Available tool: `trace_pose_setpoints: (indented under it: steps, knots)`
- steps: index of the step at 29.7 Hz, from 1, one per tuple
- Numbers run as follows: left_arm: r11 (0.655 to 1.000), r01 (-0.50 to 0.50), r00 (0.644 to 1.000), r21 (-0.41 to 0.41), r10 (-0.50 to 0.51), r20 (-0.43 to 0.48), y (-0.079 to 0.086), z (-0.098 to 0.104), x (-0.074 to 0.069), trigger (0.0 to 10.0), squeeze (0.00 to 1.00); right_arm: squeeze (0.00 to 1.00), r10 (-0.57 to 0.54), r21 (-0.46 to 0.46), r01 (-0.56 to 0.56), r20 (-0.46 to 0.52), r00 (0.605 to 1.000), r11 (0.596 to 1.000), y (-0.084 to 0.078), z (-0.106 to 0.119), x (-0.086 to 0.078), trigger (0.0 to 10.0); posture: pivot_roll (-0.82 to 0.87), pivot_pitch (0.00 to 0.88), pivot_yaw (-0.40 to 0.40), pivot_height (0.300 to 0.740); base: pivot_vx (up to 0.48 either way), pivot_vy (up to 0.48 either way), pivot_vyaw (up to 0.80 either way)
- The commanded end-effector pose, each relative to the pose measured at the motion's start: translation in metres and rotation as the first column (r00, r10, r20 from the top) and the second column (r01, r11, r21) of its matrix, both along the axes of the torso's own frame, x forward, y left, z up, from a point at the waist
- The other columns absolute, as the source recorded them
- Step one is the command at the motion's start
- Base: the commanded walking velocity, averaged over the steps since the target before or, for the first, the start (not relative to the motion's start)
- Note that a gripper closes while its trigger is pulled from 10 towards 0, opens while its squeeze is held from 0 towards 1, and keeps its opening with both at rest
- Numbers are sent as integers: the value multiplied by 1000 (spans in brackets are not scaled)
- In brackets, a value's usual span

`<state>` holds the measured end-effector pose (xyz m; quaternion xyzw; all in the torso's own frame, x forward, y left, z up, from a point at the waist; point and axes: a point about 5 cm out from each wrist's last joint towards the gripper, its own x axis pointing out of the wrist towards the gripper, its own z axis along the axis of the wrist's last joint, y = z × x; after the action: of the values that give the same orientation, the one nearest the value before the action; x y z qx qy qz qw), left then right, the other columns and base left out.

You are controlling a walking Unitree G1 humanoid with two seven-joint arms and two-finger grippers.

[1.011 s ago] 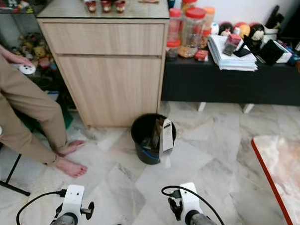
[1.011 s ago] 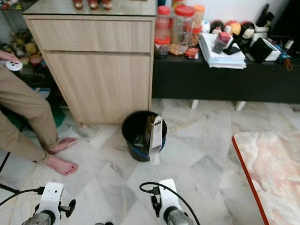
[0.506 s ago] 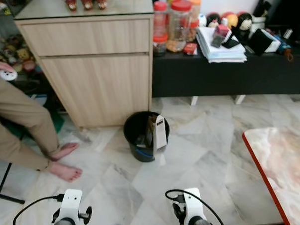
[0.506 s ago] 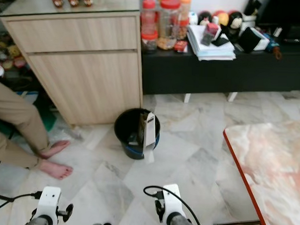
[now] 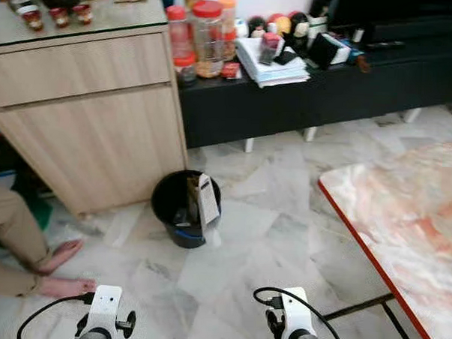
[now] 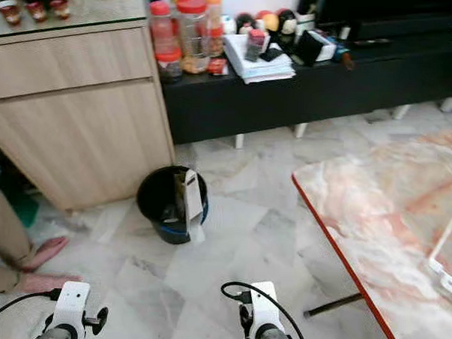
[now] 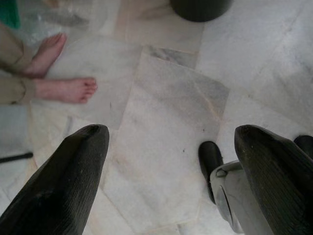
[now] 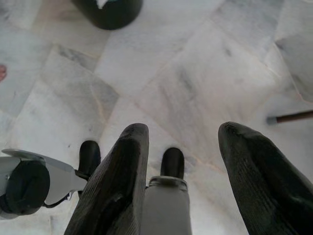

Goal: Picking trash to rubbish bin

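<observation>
A black rubbish bin [image 5: 182, 208] stands on the marble floor in front of the wooden cabinet, with a white carton [image 5: 207, 199] and other trash sticking out of it. Both arms hang low at the bottom of the eye views. My left gripper [image 7: 168, 178] is open over bare floor tiles, nothing between its fingers [image 7: 63, 186]. My right gripper [image 8: 183, 166] is open too, also holding nothing, with the bin's base [image 8: 108, 11] some way ahead of it.
A person's bare feet [image 7: 63, 88] and trouser legs are at the left. A light wood cabinet [image 5: 85, 126] stands behind the bin, a black bench [image 5: 320, 83] with jars and papers beside it. A marble table with a red edge [image 5: 404, 215] fills the right; a white object [image 6: 447, 262] lies on it.
The camera has swung to the right: the bin, cabinet and person have slid left in the picture and more of the marble table has come into view. Both arms still hang low.
</observation>
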<state>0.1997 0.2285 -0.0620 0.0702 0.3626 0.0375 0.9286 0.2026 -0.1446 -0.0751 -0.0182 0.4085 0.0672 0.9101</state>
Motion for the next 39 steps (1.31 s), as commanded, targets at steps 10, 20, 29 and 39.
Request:
trace_pose_setpoints:
  steps: [10, 20, 29, 39]
  knots:
    - [1000, 2, 999, 18, -1, -43, 3, -5, -10, 10000, 0, 0, -8, -3, 8, -37, 999, 1000, 1, -5, -8, 10000, 142, 90, 30, 740, 0, 0, -781]
    - [1000, -1, 999, 18, 1, -46, 3, -6, -11, 10000, 0, 0, -7, -6, 6, -39, 999, 1000, 0, -5, -9, 10000, 142, 90, 29, 740, 0, 0, -781]
    - [1000, -30, 998, -1, 30, -48, 4, -7, -13, 10000, 0, 0, -17, -6, 16, -35, 999, 1000, -1, -5, -8, 10000, 143, 105, 28, 740, 0, 267, -779]
    - [1000, -27, 998, 8, 27, -54, 6, -8, -16, 10000, 0, 0, -24, -5, 24, -37, 999, 1000, -1, -5, -9, 10000, 147, 124, 31, 740, 0, 0, -781]
